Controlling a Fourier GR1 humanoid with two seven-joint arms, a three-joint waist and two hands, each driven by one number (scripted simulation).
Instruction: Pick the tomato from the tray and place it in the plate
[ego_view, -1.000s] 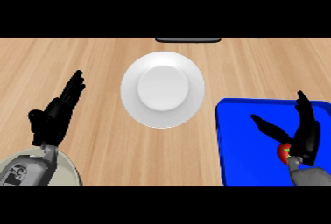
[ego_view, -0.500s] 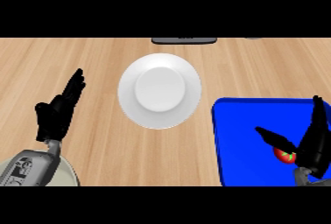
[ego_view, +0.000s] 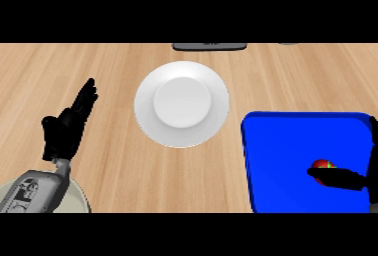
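Slightly right of the middle of the blue tray (ego_view: 295, 140), towards its near side, lies the tomato (ego_view: 322, 163), red w/ a bit of green on top. Just below it, touching it, only a small black part of the right hand (ego_view: 338, 178) shows; whether it grasps the tomato, one cannot tell. The white plate (ego_view: 181, 104) stands approx. at the middle of the counter (ego_view: 295, 75), left of the tray & apart from it. The left hand (ego_view: 68, 127) rests near the counter's left edge, fingers straight & released.
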